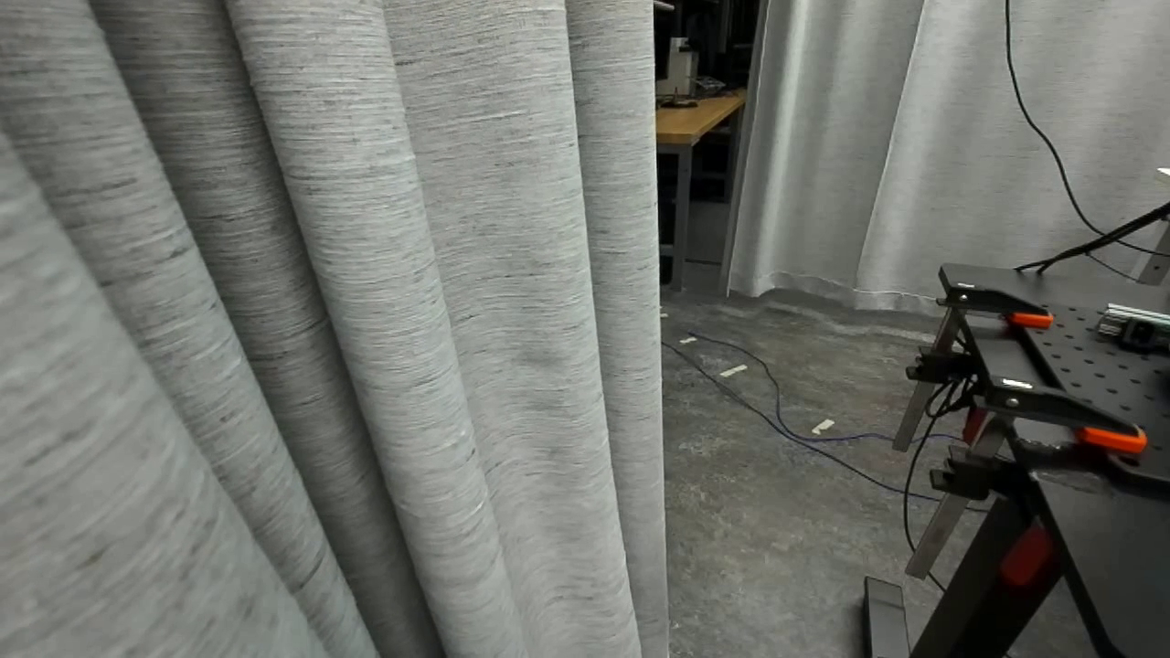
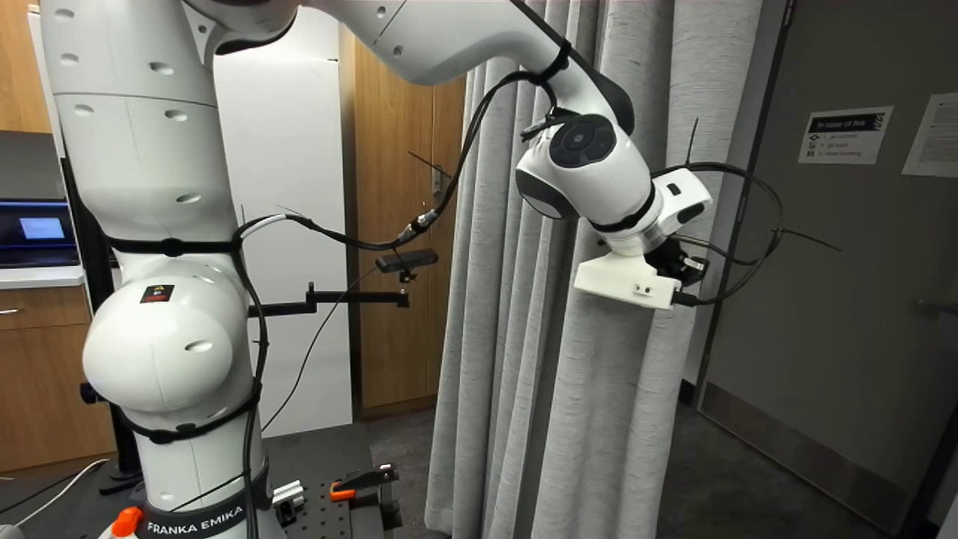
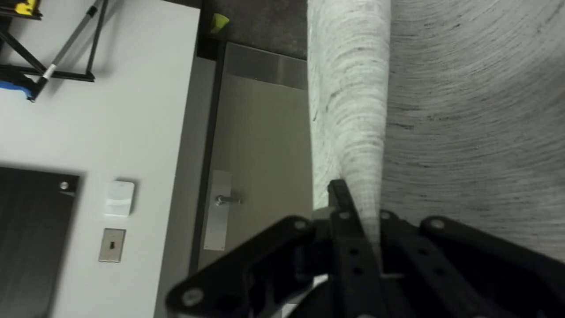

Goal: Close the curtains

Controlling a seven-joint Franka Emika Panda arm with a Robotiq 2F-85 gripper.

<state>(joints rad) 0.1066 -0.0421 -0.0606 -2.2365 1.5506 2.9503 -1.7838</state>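
The tool [image 3: 362, 201] is clamped on a fold of the curtains [image 3: 348, 88]: in the wrist view its dark fingers [image 3: 340, 196] press the light-grey fold from both sides. In an exterior view the white arm [image 2: 479, 37] reaches from the left, and a white mount [image 2: 625, 278] at its end hides the fingertips. The curtains hang to the right of the base [image 2: 194, 464], in deep vertical folds; beyond them, farther right, stands a grey door [image 2: 808, 299]. To their left is a tall wooden cupboard [image 2: 393, 224], its front closed, and at the far left a wooden drawer [image 2: 45, 308] is pushed in; what either holds is hidden. In an exterior view the curtains fill the near left, apart from a perforated surface [image 1: 1088, 356] on the right that bears clamps [image 1: 1060, 407] with orange tips. On the far side hangs a paler curtain [image 1: 823, 155], and a wood-topped surface [image 1: 699, 121] shows in the gap between.
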